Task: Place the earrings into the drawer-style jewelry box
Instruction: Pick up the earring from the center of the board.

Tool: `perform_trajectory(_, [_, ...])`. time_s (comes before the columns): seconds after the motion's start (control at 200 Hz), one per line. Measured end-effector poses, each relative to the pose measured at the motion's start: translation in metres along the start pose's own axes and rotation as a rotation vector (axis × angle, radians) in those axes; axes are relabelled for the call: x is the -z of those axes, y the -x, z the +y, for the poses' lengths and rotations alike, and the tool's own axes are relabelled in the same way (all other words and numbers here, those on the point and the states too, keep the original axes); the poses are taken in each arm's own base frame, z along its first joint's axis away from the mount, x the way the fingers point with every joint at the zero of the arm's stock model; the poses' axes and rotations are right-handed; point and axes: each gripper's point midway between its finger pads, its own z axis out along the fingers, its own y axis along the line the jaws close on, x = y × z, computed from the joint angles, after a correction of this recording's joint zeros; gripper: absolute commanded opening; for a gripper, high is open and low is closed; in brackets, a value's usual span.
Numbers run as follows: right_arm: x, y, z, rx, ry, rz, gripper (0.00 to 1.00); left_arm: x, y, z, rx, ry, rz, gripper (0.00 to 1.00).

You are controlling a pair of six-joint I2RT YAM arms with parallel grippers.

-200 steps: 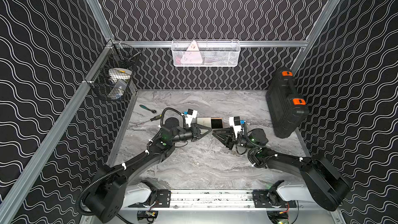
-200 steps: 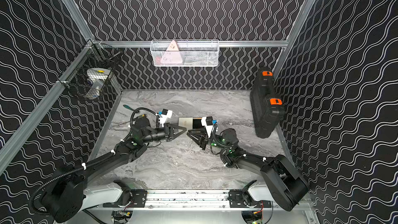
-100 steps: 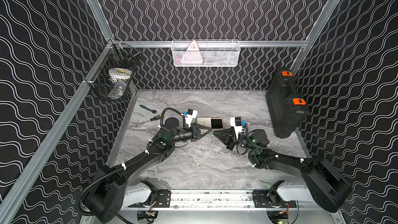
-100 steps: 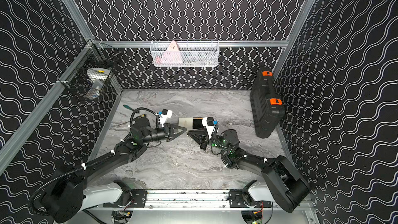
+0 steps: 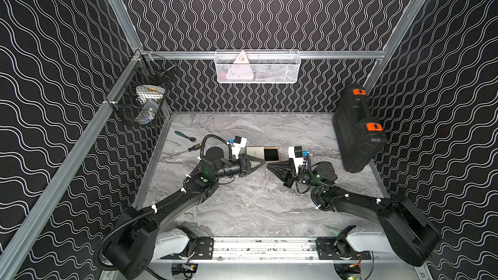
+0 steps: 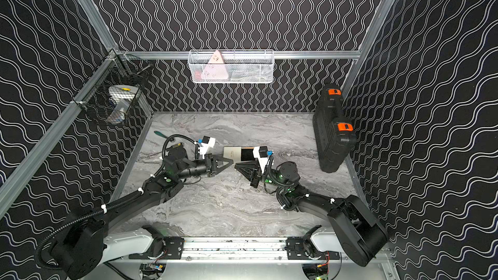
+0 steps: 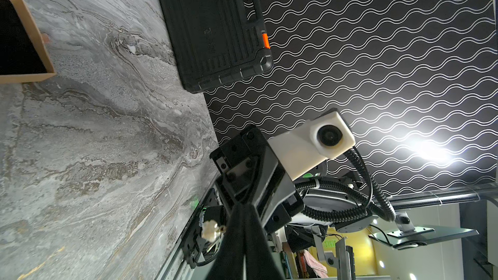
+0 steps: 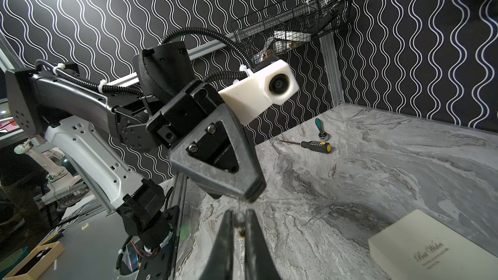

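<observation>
The drawer-style jewelry box lies at mid table, its cream sleeve (image 5: pixel 254 152) (image 8: pixel 431 246) beside the pulled-out tan tray lined black (image 5: pixel 270 154) (image 7: pixel 27 76). Just in front of it the two grippers meet tip to tip above the table. My left gripper (image 5: pixel 263 163) (image 7: pixel 239 206) is shut on an earring, whose white pearly end (image 7: pixel 210 229) sticks out beside the fingers. My right gripper (image 5: pixel 268 167) (image 8: pixel 239 215) is shut on a small round bead (image 8: pixel 239 218) at the end of the thin post hanging from the left tips. The tray looks empty where it shows.
A big black case with orange latches (image 5: pixel 355 130) leans at the right wall. A ratchet (image 5: pixel 184 135) and a screwdriver (image 8: pixel 315 145) lie at the back left. A black wire basket (image 5: pixel 142 98) and a white one (image 5: pixel 257 67) hang on the walls.
The right gripper's jaws have closed onto the earring's bead. Both arms have stayed almost where they were.
</observation>
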Motion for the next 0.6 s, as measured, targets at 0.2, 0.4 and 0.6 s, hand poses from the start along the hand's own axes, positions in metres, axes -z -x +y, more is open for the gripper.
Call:
perform_trajectory(0.2, [0.001, 0.002, 0.001, 0.004, 0.002, -0.004, 0.02, 0.000, 0.000, 0.000, -0.001, 0.000, 0.000, 0.42])
perform_trajectory(0.4, [0.002, -0.001, 0.001, 0.002, 0.000, 0.000, 0.02, 0.002, -0.001, -0.002, -0.020, 0.006, 0.001, 0.56])
perform_trajectory(0.6, [0.004, -0.001, -0.004, -0.014, -0.043, 0.034, 0.01, 0.013, 0.023, -0.009, -0.093, 0.096, -0.071, 0.62])
